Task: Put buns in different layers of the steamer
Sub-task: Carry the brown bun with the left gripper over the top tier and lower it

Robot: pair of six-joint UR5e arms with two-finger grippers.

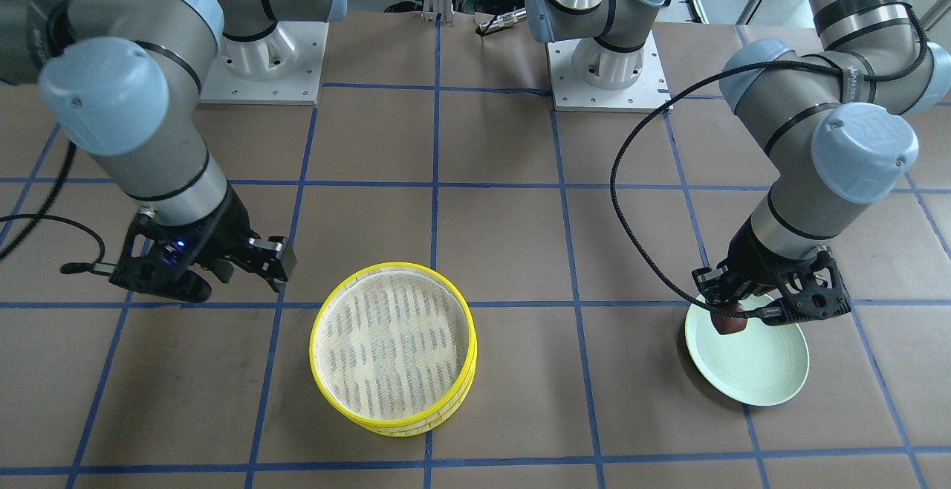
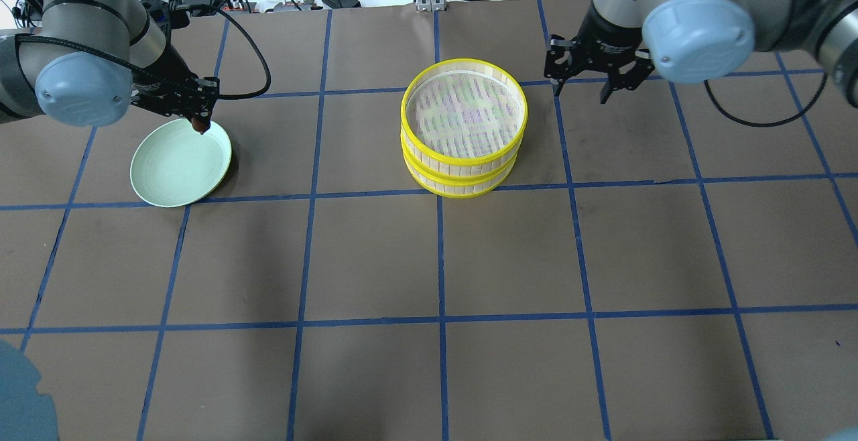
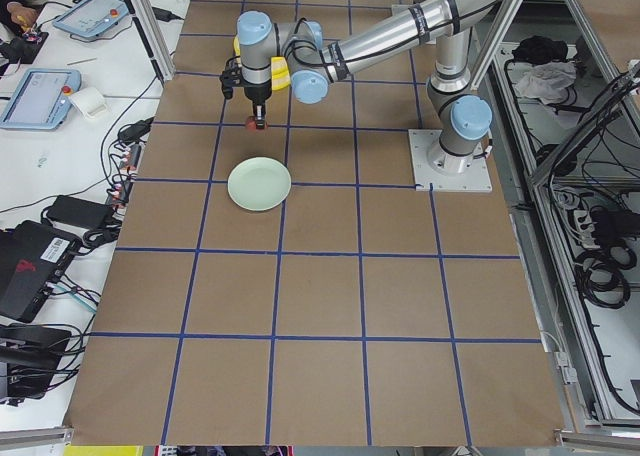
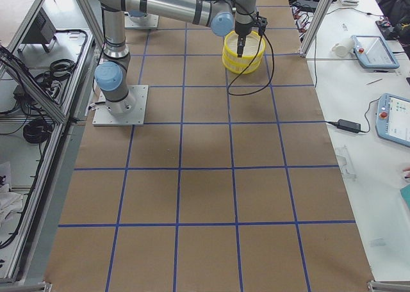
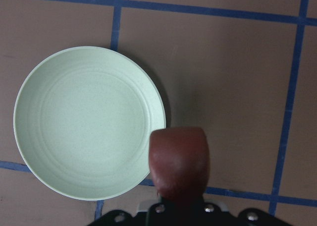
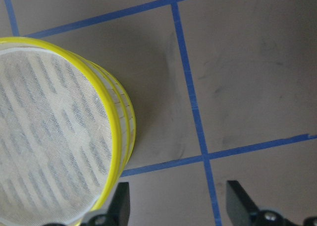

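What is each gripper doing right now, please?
Left gripper: shut on the brown bun.
Right gripper: open, holding nothing.

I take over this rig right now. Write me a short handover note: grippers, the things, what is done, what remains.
Grippers: left gripper shut on the brown bun, above the rim of the green plate; right gripper open, empty, beside the steamer.
Things: plate empty; steamer tiers stacked, top floor bare, lower tier hidden. The white bun shows in no view; perhaps it is in the lower tier, cannot tell.
Done: brown bun lifted.
Left: set it in the steamer, probably the top tier.
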